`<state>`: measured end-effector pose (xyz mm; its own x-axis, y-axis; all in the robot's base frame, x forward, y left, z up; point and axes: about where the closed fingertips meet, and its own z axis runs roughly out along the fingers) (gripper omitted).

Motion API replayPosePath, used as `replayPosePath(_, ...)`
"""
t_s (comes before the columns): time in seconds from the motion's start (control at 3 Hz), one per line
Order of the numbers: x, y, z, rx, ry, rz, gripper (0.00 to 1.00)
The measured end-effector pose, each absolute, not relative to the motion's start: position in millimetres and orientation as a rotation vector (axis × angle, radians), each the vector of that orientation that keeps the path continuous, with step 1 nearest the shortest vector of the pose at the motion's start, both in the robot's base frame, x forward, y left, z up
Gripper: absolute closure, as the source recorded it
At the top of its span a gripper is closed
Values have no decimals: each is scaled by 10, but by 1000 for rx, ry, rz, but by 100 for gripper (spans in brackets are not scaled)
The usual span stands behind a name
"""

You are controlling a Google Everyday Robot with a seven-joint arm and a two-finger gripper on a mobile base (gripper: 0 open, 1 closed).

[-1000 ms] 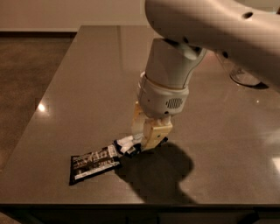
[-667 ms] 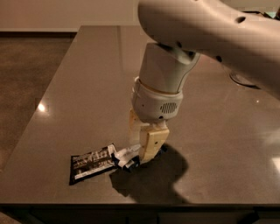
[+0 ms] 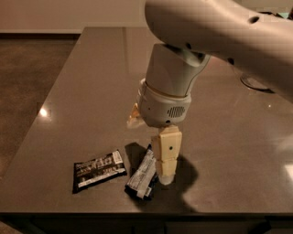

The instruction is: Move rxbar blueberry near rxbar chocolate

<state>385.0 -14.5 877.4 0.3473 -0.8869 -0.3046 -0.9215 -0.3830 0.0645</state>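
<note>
Now the blue-and-white rxbar blueberry wrapper [image 3: 143, 176] lies on the dark grey tabletop [image 3: 91, 91] at lower centre, just right of the black rxbar chocolate wrapper [image 3: 98, 170], no longer pinched as a moment earlier. The cream gripper [image 3: 155, 160] stands over it, fingers spread, one finger [image 3: 167, 155] beside the wrapper's right edge.

- Dark, glossy tabletop [image 3: 96, 82] fills most of the view.
- Brownish floor [image 3: 27, 68] at left, possibly carpet.
- Pale wall [image 3: 68, 13] along the top.
- Small glint [image 3: 43, 112] of light near the tabletop's left edge.
- A shadow [image 3: 185, 180] pools beneath the tool [image 3: 161, 172], near the front edge.
</note>
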Motion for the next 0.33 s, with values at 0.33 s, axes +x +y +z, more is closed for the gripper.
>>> replayPosePath(0.33,3850,-144,8774,-2479,1672,442,0)
